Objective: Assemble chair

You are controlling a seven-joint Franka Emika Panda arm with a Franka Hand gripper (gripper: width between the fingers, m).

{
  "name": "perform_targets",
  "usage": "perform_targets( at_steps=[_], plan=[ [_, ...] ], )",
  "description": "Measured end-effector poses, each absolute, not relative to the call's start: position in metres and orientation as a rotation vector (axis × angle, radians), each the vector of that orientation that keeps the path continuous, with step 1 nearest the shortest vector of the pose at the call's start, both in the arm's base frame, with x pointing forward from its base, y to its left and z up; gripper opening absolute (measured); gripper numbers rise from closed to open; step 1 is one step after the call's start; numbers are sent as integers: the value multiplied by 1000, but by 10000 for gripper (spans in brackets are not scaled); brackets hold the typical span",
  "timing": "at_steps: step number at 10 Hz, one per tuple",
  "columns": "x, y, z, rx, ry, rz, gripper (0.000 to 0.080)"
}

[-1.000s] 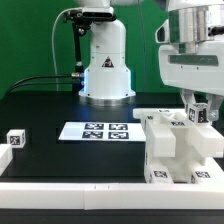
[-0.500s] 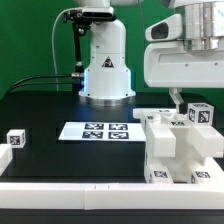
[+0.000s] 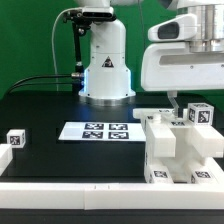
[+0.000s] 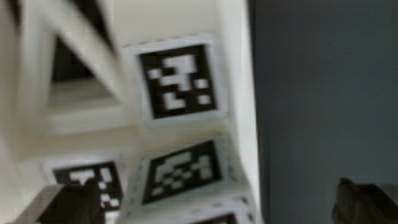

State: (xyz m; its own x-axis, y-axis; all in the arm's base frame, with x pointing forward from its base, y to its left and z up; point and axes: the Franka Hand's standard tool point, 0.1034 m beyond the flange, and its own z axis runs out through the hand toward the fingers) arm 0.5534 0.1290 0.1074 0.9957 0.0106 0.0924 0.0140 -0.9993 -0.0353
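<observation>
On the black table (image 3: pixel 40 105): everything in the scene rests here, the dark top running from the green backdrop to the white border rail (image 3: pixel 60 187) along the near edge.
Robot base (image 3: pixel 106 60): white, upright at the back of the table, with a blue-lit ring low on its column; black cables run off toward the exterior view's left.
Arm head: a large white housing fills the upper part of the exterior view's right, hanging above the chair with a clear gap under it.
Chair (image 3: pixel 178 145): a blocky white assembly at the exterior view's right, near the border rail; stepped blocks joined into one body, with square tags on its top and front faces. One tagged block (image 3: pixel 201 114) stands up at its far right corner. In the wrist view its white faces and three tags fill one side of the picture, blurred.
Marker board (image 3: pixel 101 131): flat on the table in front of the robot base, just beside the chair on the exterior view's left, four tags in a two-by-two grid.
Loose piece (image 3: pixel 14 138): a small white tagged cube, alone at the exterior view's left, well apart from the chair.
Gripper (image 4: pixel 222 205): jaws spread wide and empty; in the wrist view the two dark fingertips (image 4: pixel 80 200) sit far apart, touching nothing that can be made out.
</observation>
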Motion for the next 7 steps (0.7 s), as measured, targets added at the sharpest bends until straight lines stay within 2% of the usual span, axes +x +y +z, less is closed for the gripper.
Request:
perform_targets(
  at_steps=[3,4,5,6,7],
  plan=[
    [553,128,106,-3096,75,-137,626],
    [553,128,106,-3089,161,-134,377],
    [553,128,105,-3081,241,-131,377],
    [553,128,105,-3064,376,-127,262],
    [553,128,105,-3033,549,-123,262]
  ],
)
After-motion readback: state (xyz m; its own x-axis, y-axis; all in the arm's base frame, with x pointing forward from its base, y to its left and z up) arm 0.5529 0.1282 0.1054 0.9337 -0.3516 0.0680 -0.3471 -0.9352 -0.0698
